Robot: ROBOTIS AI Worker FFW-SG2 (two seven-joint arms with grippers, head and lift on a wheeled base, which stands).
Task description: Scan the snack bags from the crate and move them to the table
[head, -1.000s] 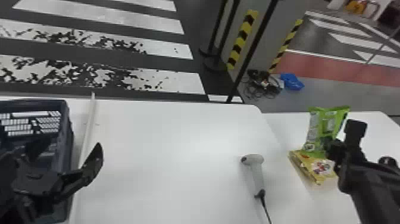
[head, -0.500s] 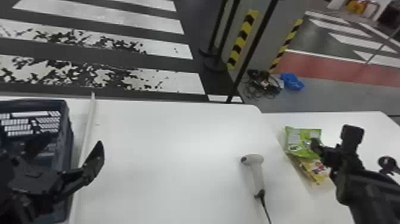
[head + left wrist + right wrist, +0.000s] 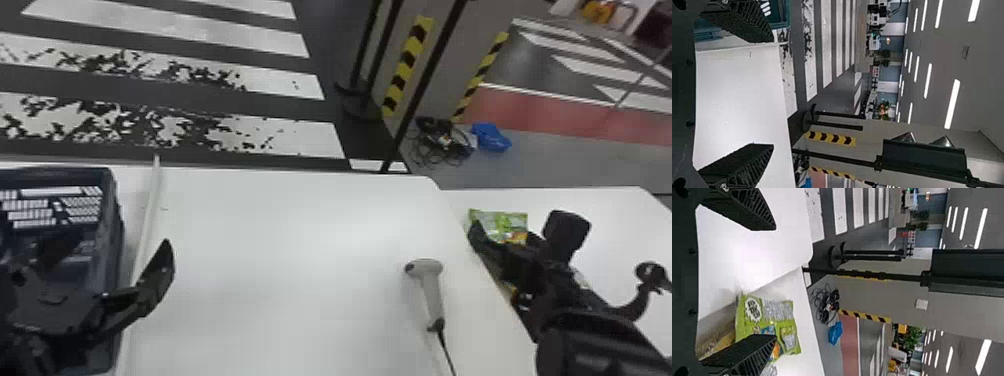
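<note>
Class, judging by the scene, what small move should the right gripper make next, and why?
Probably ease the right gripper clear of the green bag and toward the scanner: its fingers are spread, and the bag lies on the table.

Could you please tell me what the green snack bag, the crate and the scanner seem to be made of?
The green snack bag looks like thin printed plastic film, perhaps foil-lined, given its crinkled surface. The crate seems to be rigid dark-blue plastic, moulded with slotted walls. The scanner is probably hard, pale-grey plastic, smooth and rounded.
</note>
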